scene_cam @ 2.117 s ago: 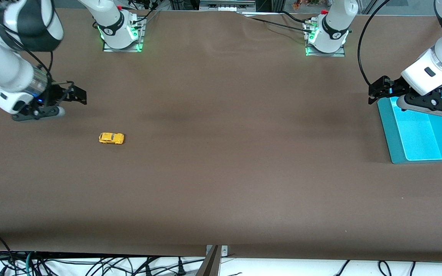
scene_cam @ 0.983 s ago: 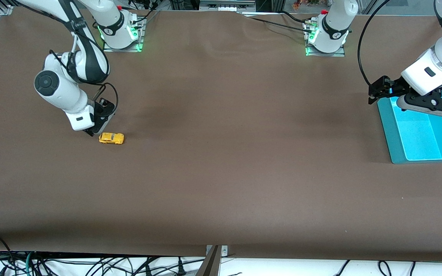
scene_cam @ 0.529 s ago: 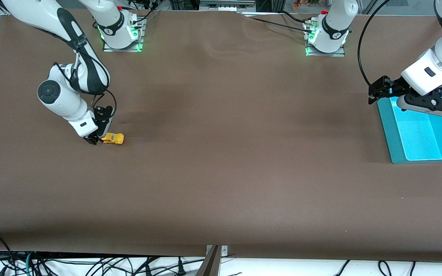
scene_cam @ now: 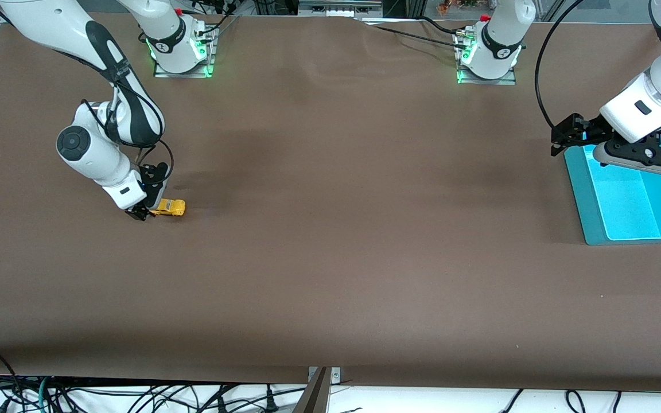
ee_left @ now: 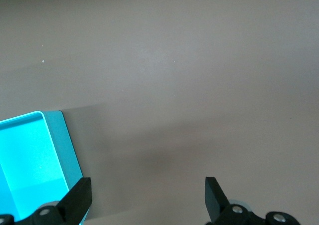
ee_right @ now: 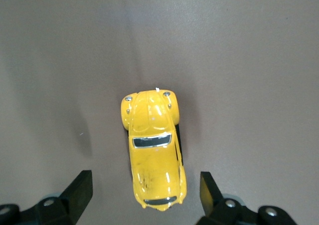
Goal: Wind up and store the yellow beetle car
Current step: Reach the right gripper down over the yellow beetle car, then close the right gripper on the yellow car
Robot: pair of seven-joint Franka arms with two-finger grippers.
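Right gripper (scene_cam: 146, 211) sits low at the yellow beetle car (scene_cam: 170, 207) on the brown bench (scene_cam: 330, 258), toward the right arm's end. Only the right wrist view shows its fingers (ee_right: 79, 192) spread, flanking the car's (ee_right: 154, 150) rear end without touching. Left gripper (scene_cam: 563, 137) waits over the teal tray's (scene_cam: 588, 226) edge, fingers (ee_left: 79, 201) wide apart and empty.

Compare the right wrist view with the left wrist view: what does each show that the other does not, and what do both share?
Only the right wrist view shows the yellow beetle car, lying between the open fingers of the right gripper. Only the left wrist view shows the turquoise tray by the open left gripper. Both show the brown table.
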